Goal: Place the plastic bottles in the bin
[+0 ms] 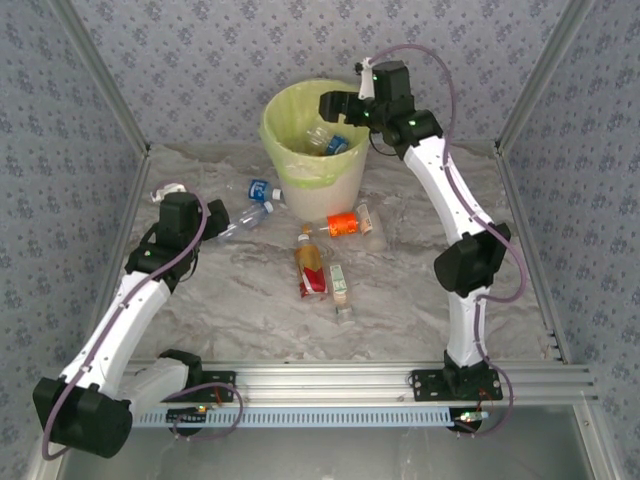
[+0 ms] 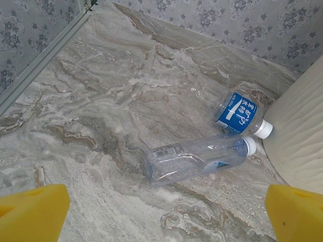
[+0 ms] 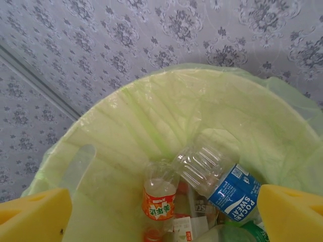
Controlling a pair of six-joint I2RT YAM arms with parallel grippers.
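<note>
The bin (image 1: 318, 172), a white bucket with a pale green liner, stands at the back centre. My right gripper (image 1: 338, 108) hangs open over its mouth. In the right wrist view the right gripper (image 3: 161, 219) frames an orange-labelled bottle (image 3: 159, 197) and a blue-labelled bottle (image 3: 222, 181) lying inside the liner (image 3: 151, 116). My left gripper (image 1: 218, 218) is open, just left of a clear bottle (image 1: 246, 220). The left gripper (image 2: 166, 219) holds nothing; the clear bottle (image 2: 199, 159) lies ahead of it, with a blue-labelled bottle (image 2: 237, 113) beyond, by the bin wall (image 2: 298, 141).
On the marble table (image 1: 400, 300) lie an orange bottle (image 1: 345, 222), an amber-filled bottle (image 1: 310, 270) and a small pale bottle (image 1: 340, 285), in front of the bin. Patterned walls (image 1: 70, 200) close in the left, right and back.
</note>
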